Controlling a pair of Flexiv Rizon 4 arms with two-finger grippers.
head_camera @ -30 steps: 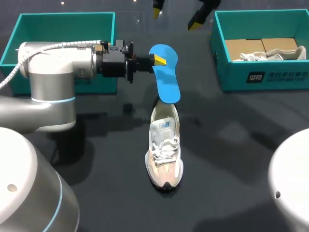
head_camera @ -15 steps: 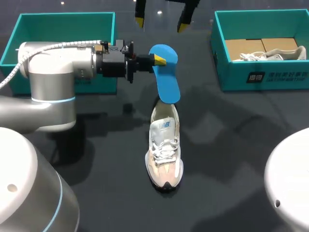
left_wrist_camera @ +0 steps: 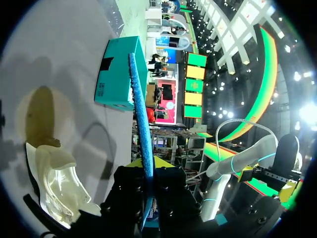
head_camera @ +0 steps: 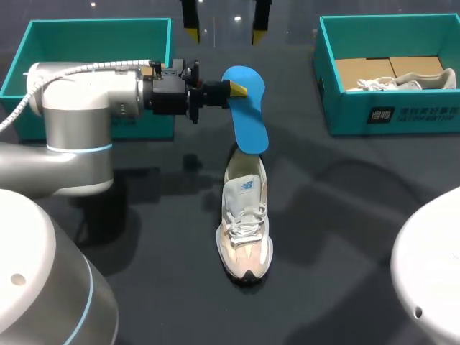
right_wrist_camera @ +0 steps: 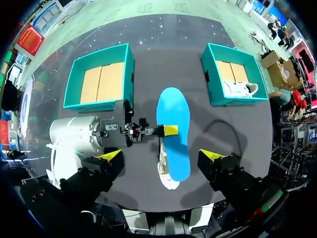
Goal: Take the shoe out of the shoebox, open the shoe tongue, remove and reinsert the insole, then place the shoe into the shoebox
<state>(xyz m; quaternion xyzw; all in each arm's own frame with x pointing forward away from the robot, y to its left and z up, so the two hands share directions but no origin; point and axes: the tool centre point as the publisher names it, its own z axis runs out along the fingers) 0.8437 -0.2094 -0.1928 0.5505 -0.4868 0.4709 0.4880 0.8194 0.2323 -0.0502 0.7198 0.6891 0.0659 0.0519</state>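
Right gripper (head_camera: 224,25) has shifted left along the top edge, now at upper centre, fingers spread wide, holding nothing. Left arm unchanged. Left gripper (head_camera: 236,89) is clamped on the upper end of the blue insole (head_camera: 250,122), above centre. The insole's lower end reaches the heel of the shoe (head_camera: 246,223), which stands at centre, toe toward the bottom edge. Shoebox (head_camera: 388,111) sits upper right.

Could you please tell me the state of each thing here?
Blue foam insole: out of the shoe, held aloft.
Left claw: shut on the insole.
Right claw: open, empty.
Beige-and-white sneaker: upright on the table, outside both boxes.
Left teal shoebox: open, empty.
Right teal shoebox: open, holding another white shoe.
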